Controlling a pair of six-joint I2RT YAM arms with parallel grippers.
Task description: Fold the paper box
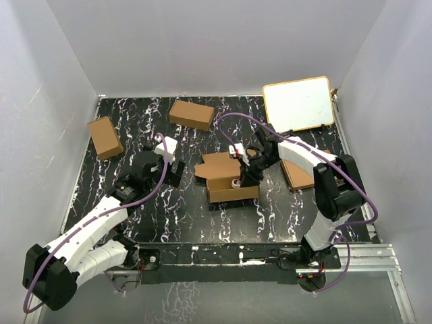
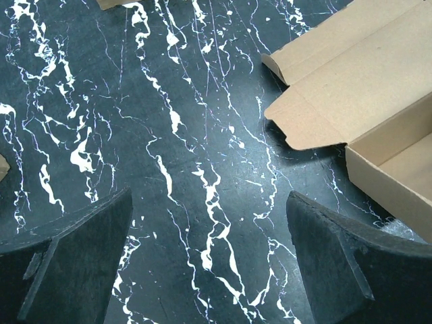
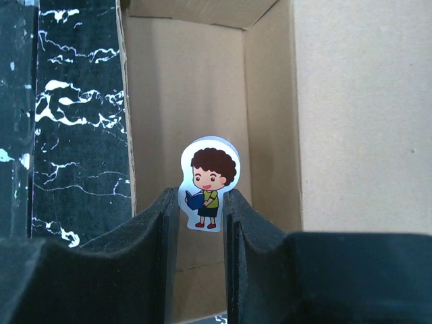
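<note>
The paper box (image 1: 226, 177) lies mid-table as an open brown cardboard tray with its lid flaps spread toward the back. My right gripper (image 1: 241, 179) hangs over its open inside. It is shut on a small white cut-out figure of a curly-haired boy reading a blue book (image 3: 208, 183), held between my right gripper (image 3: 201, 202) fingers with the box walls (image 3: 337, 101) around it. My left gripper (image 1: 172, 169) stands open left of the box, well above bare marble with nothing between the fingers (image 2: 81, 256). The box's corner and flaps (image 2: 378, 81) show at the upper right of the left wrist view.
Two shorter brown cartons lie at the back left (image 1: 105, 137) and back centre (image 1: 192, 114). A white board with a yellow rim (image 1: 298, 103) leans at the back right. A brown pile of sheets (image 1: 297, 177) lies under the right arm. White walls close in the black marbled table (image 1: 169, 216).
</note>
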